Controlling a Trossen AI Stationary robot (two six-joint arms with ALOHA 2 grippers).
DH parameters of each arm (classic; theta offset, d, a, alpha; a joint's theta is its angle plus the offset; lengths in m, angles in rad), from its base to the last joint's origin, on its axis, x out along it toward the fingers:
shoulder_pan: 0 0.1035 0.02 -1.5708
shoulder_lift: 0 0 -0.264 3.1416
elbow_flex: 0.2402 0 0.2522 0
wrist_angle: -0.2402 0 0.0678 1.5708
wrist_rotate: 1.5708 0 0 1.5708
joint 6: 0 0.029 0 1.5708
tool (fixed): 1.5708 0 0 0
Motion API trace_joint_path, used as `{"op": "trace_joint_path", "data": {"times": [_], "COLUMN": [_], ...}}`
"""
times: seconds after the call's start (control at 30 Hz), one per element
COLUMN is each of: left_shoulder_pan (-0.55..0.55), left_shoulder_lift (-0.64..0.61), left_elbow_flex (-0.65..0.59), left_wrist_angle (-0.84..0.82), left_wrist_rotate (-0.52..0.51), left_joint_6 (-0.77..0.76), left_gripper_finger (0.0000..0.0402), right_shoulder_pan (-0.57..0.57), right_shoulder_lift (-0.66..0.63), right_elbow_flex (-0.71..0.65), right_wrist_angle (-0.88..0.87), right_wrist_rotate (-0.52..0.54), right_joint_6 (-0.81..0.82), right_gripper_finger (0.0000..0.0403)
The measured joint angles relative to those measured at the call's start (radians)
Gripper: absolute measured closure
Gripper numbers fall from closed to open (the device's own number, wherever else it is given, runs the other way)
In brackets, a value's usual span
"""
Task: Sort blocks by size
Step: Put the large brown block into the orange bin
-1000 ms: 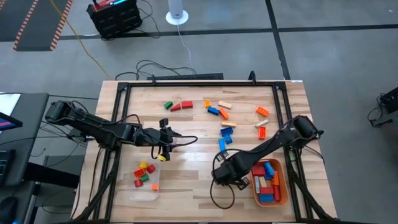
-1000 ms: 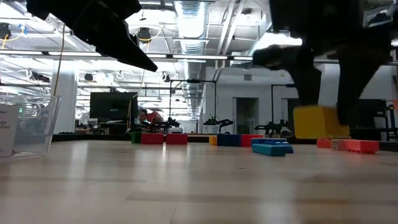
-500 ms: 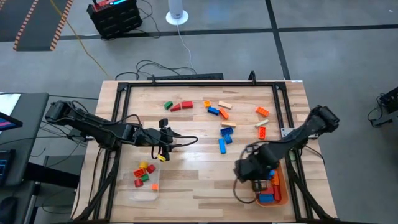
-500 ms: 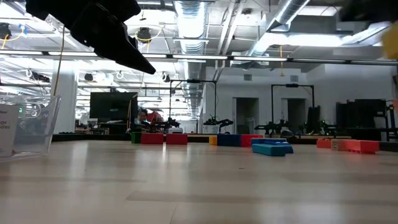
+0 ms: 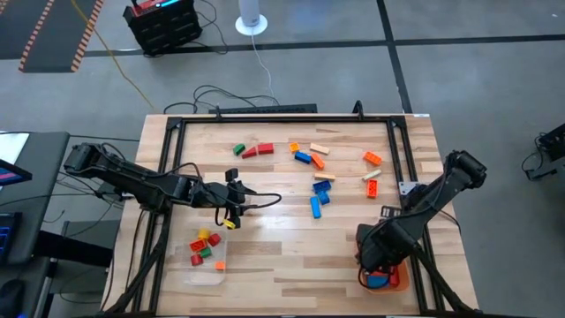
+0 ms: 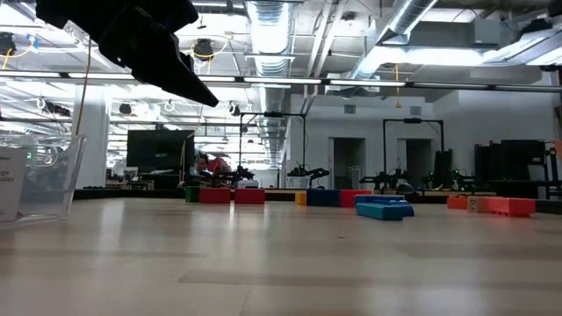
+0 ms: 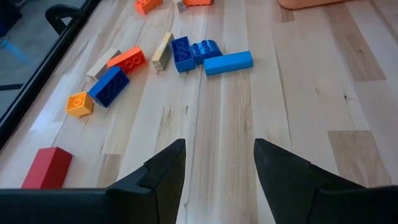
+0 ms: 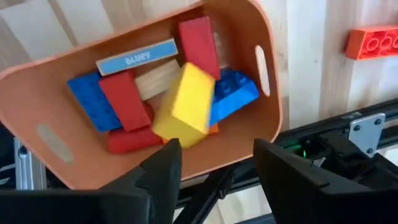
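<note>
Loose blocks (image 5: pixel 313 177) in red, blue, orange, yellow, green and tan lie on the far half of the wooden table. They also show in the left wrist view (image 7: pixel 208 56). My right gripper (image 8: pixel 211 149) is open above the orange tray (image 8: pixel 245 28) at the near right. In the tray, a long yellow block (image 8: pixel 185 106) lies tilted on several red, blue and tan blocks. My left gripper (image 7: pixel 217 146) hovers open and empty over the table's left middle (image 5: pixel 247 201).
A clear plastic tray (image 5: pixel 199 278) with several small blocks stands at the near left; it also shows in the low view (image 6: pixel 44 175). A small yellow piece (image 5: pixel 229 223) is part of my left gripper. An orange block (image 8: pixel 373 40) lies on the table beside the orange tray. A black frame (image 5: pixel 402 185) borders the table.
My right gripper has gone from the table's near middle toward the right edge, out of the low view, to above the orange tray. The yellow block, between its fingers a second ago, now lies on the pile in the tray.
</note>
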Motion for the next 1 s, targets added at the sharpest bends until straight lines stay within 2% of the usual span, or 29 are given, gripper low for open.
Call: {"op": "trace_joint_path", "data": {"times": [0.13,0.2,0.33,0.4,0.5,0.6,0.73,0.87,1.0], "left_shoulder_pan": [0.0,0.0,0.0,0.0,0.0,0.0,0.0,-0.002,-0.02], "left_shoulder_lift": [0.0,0.0,0.0,0.005,0.021,0.05,0.093,0.11,0.109], "left_elbow_flex": [0.0,0.0,0.0,0.001,0.001,0.001,0.001,0.001,0.001], "left_wrist_angle": [0.002,0.015,0.05,0.056,0.055,0.053,0.053,0.052,0.054], "left_wrist_rotate": [0.0,0.0,0.0,0.0,-0.001,-0.001,-0.005,-0.025,-0.032], "left_joint_6": [0.001,0.002,0.002,0.002,0.001,-0.001,-0.008,-0.005,0.025], "left_gripper_finger": [0.0217,0.0217,0.0217,0.0217,0.0217,0.0217,0.0217,0.0217,0.0217], "right_shoulder_pan": [-0.04,-0.074,-0.196,-0.27,-0.372,-0.474,-0.6,-0.706,-0.756], "right_shoulder_lift": [-0.005,-0.006,-0.007,-0.007,-0.008,-0.008,-0.007,-0.007,0.002], "right_elbow_flex": [0.0,0.001,0.001,0.001,-0.008,-0.056,-0.181,-0.263,-0.3], "right_wrist_angle": [-0.022,-0.016,-0.02,0.003,0.133,0.353,0.621,0.726,0.742], "right_wrist_rotate": [0.016,0.102,0.372,0.442,0.503,0.505,0.485,0.432,0.399], "right_joint_6": [-0.055,-0.072,-0.023,-0.039,-0.17,-0.307,-0.366,-0.379,-0.524], "right_gripper_finger": [0.016,0.0161,0.0171,0.0179,0.0187,0.0192,0.0193,0.0189,0.0181]}}
